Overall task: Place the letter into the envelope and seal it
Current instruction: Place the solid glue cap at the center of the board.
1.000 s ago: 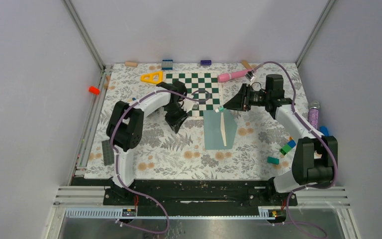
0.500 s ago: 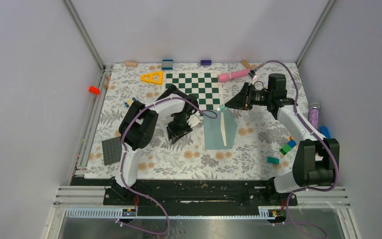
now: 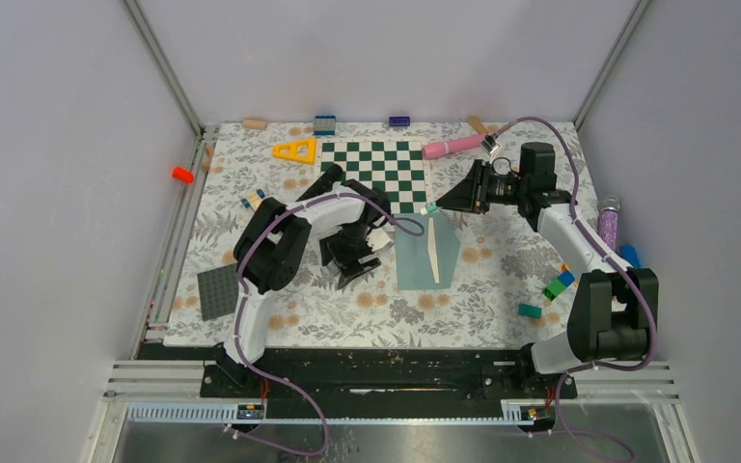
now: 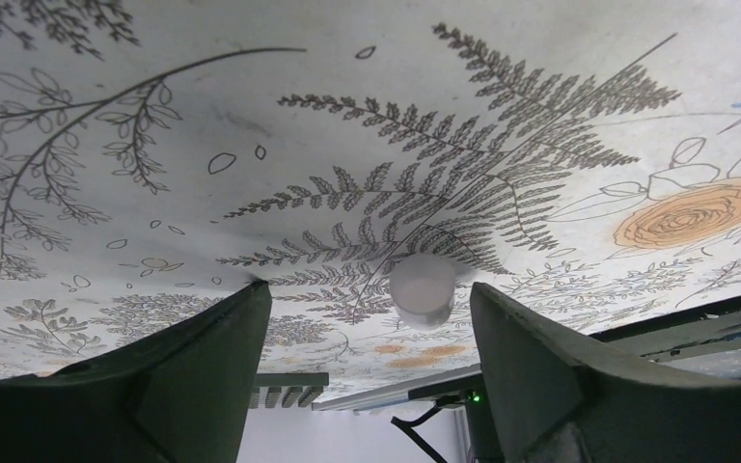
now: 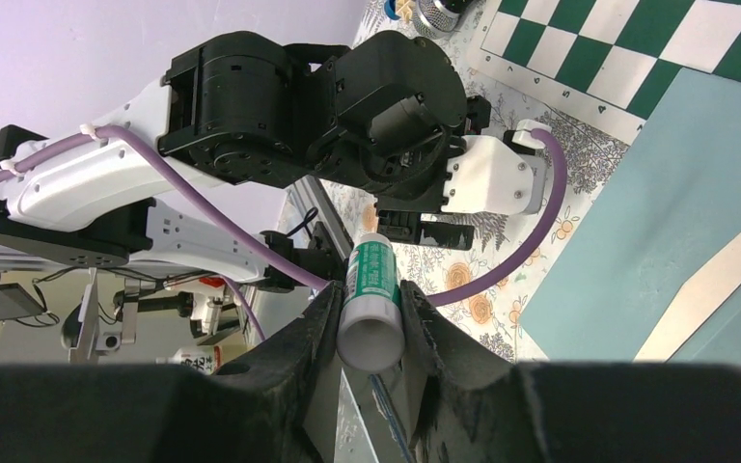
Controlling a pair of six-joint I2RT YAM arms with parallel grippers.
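The teal envelope (image 3: 426, 253) lies flat in the middle of the floral mat, just below the chessboard. A cream strip (image 3: 432, 249) runs along it; I cannot tell whether that is the letter, which shows nowhere else. My right gripper (image 3: 441, 204) hovers at the envelope's far edge, shut on a green-and-white glue stick (image 5: 370, 289) that points toward the left arm. My left gripper (image 3: 357, 258) is low over the mat left of the envelope, open. A small white cap (image 4: 425, 287) lies on the mat between its fingers (image 4: 203, 357), touching neither.
The green-white chessboard (image 3: 376, 174) lies beyond the envelope, with a yellow triangle (image 3: 295, 149) and a pink tool (image 3: 449, 146) near it. A dark grey baseplate (image 3: 216, 290) sits front left. Coloured bricks (image 3: 555, 285) and a purple bottle (image 3: 609, 224) lie at the right.
My left arm has swung from the chessboard's edge toward the near side, and its jaws have opened, leaving the white cap on the mat. The right gripper stayed in place, still gripping the glue stick.
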